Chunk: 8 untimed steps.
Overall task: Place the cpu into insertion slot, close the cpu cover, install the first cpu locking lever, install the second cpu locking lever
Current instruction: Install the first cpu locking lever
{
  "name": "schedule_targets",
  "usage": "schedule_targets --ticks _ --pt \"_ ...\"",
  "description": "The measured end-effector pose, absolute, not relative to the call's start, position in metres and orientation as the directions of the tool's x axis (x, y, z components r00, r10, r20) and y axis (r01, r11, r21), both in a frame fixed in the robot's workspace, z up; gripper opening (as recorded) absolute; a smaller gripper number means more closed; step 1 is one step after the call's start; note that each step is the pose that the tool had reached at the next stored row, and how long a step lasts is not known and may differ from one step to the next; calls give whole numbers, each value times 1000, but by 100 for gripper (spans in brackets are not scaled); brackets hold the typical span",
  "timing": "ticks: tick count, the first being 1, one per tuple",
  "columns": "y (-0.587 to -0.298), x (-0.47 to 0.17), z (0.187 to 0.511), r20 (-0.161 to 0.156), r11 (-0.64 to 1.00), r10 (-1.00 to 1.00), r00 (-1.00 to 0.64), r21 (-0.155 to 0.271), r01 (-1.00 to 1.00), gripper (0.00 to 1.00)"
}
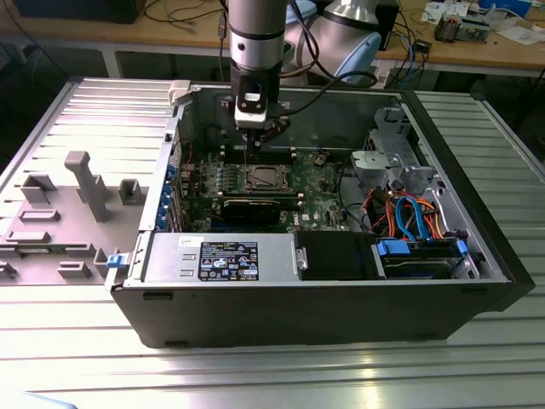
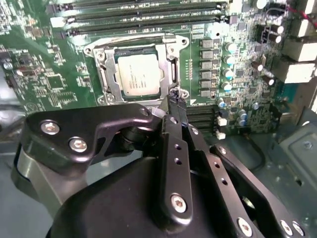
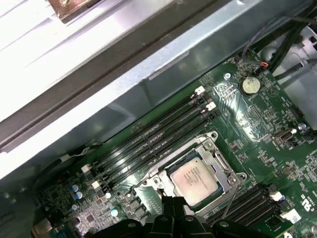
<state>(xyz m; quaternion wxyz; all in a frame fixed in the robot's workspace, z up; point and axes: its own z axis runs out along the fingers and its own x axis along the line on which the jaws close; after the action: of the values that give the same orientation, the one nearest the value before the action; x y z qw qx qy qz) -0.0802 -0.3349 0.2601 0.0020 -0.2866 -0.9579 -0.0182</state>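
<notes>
Cpu (image 2: 140,74) is sitting under the lowered cover (image 2: 107,79). Hand (image 2: 174,97) is closed, fingertips pinched together, just beside the cover's corner.

My gripper (image 1: 254,135) hangs inside the open computer case (image 1: 341,319), just above the motherboard (image 1: 324,183) on the far side of the insertion slot (image 1: 262,177). The black graphics card (image 1: 260,207) sits just on the slot's near side. Blue cables (image 1: 409,213) bunch up on the exterior view's right, and a grey fixture tray (image 1: 51,230) sits on its left.
</notes>
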Motion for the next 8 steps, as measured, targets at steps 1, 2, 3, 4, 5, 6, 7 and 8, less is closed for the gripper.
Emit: schedule_targets --ticks 1,2,3,4,5,6,7,8 --pt "-335 -80 260 14 843 536 -844 34 537 11" --pt "-335 -80 260 14 851 525 -851 34 525 11" --pt "-335 -80 259 14 863 504 -863 34 505 11" --pt "-335 -80 259 14 870 492 -871 34 492 11" --pt "-335 -80 259 14 876 481 -876 34 482 11" --pt "-335 -80 258 14 882 470 -883 34 470 11" --pt "-335 -80 258 14 888 458 -889 34 458 11" --pt "-335 -80 258 14 902 431 -902 34 431 11"
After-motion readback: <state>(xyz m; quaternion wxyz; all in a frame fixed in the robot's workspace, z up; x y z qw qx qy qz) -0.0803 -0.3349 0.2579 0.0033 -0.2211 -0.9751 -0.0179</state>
